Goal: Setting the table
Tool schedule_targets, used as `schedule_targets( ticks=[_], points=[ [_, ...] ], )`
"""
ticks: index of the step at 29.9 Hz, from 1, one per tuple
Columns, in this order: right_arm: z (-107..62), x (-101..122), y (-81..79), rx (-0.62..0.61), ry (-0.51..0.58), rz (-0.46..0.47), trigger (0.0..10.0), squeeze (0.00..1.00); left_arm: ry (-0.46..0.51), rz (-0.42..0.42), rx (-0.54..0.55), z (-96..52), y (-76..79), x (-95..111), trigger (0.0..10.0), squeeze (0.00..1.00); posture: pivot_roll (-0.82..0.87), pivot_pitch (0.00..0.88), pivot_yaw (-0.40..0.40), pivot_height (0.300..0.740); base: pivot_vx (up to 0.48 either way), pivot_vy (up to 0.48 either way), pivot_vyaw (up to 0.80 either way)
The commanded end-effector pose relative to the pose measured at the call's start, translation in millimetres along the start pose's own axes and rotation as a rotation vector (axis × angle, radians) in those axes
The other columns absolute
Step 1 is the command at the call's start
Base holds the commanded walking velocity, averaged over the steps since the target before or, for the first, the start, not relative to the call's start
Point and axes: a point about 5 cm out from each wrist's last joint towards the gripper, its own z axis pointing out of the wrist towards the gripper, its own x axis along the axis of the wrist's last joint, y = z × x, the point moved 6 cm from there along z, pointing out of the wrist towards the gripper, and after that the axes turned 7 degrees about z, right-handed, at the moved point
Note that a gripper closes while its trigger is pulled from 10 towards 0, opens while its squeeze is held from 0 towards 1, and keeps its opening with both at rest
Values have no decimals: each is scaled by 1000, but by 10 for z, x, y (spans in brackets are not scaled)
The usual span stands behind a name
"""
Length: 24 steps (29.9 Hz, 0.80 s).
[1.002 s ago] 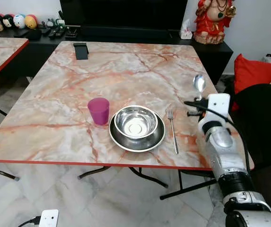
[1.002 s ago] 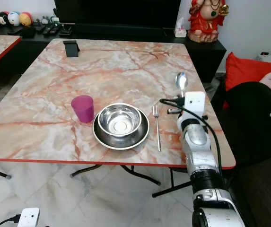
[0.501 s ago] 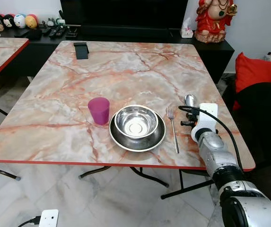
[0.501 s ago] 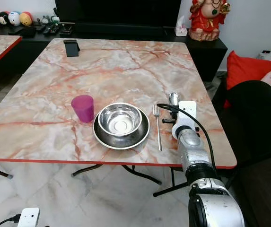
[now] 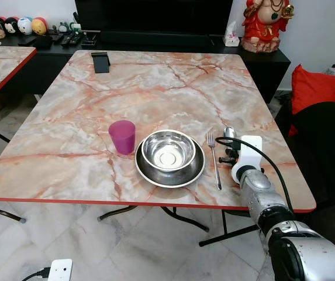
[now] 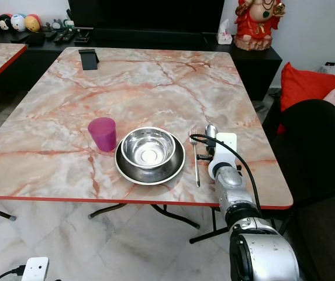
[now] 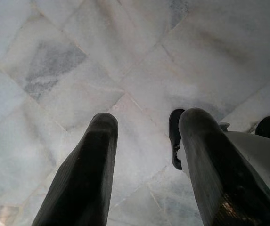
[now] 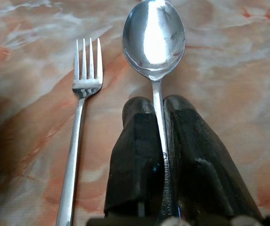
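R arm reaches fwd over the near right part of the orange-veined marble table (image 5: pixel 155 82), forearm low over the near edge, wrist roughly level. Right gripper (image 8: pixel 159 110) sits low at the tabletop; its two black fingers (image 8: pixel 135 141) are pressed together on the handle of the shiny steel spoon (image 8: pixel 154 35). Spoon handle runs straight down the line between the fingers, bowl sticking out past the tips, face up, pointing toward the far edge. Bowl appears at or just above the marble; contact can't be confirmed.

Steel fork (image 5: pixel 214 159) lies flat just beside the spoon, parallel, tines toward the far edge, not touching it. Fork is between the spoon and the round steel plate (image 5: pixel 169 171), which carries the steel bowl (image 5: pixel 168 150), near the near edge, approx. centre. Magenta plastic cup (image 5: pixel 122 136) stands upright just beside the plate on its left.

L arm hangs idle; left gripper (image 7: pixel 146 141) fingers apart, nothing between them, over the pale marble floor tiles (image 7: pixel 78 70).
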Motion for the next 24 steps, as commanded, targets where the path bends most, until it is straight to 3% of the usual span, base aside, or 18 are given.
schedule_targets(
  ticks=[1,24],
  points=[
    [15,82,-27,4,26,13,10000,0,-23,-1,-4,-7,12,-61,10000,0,1,0,-30,740,0,0,0],
    [2,-25,-67,30,9,19,10000,0,-24,3,1,-12,-5,-74,10000,0,14,0,-32,740,0,0,0]
  ],
)
